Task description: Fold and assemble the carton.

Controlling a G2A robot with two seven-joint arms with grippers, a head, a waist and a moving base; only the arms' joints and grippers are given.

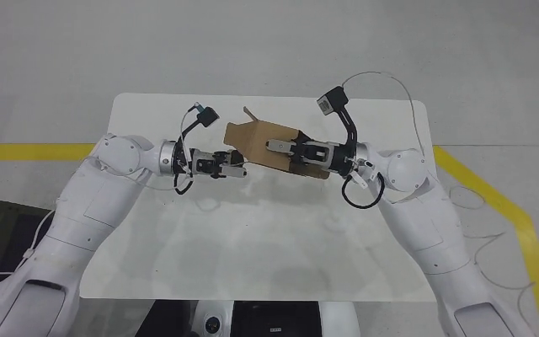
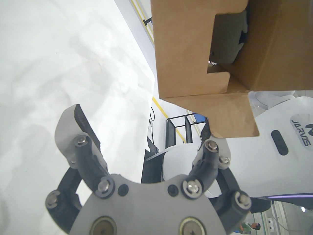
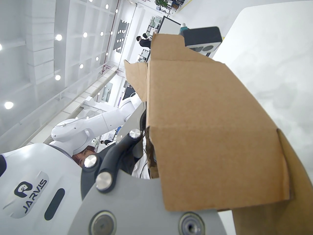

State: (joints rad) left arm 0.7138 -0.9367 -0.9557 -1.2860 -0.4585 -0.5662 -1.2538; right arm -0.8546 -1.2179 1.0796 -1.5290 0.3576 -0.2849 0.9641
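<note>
**Desk.** The white desk point(image 1: 253, 253) lies beneath both tools.

**Carton.** The brown carton point(image 1: 263, 136) hangs between the two tools, held off the desk. It is partly erected: its walls form a tilted open sleeve, with one open end turned toward the left tool and the other end at the right tool. In the left wrist view you look into that open end. There a notched flap point(image 2: 185, 57) stands across part of the mouth, and a second flap point(image 2: 229, 116) folds outward toward the tool.

**Right tool.** The right tool point(image 1: 283, 146) is clenched on the carton, grasping a wall at its own end of the sleeve. In the top view one finger shows against the brown upper face. In the right wrist view the cardboard covers most of the tool. One finger point(image 3: 134, 123) lies just beside the wall, and the other is hidden behind the panel.

**Left tool.** The left tool point(image 1: 235, 165) is released, its fingers spread wide and grasping nothing. It sits just beside the carton's corner, on the side opposite the right tool. In the left wrist view one fingertip point(image 2: 82, 121) stands apart from the cardboard, with the desk behind it. The other fingertip is tucked behind the corner of the second flap, and you cannot tell whether it touches.
</note>
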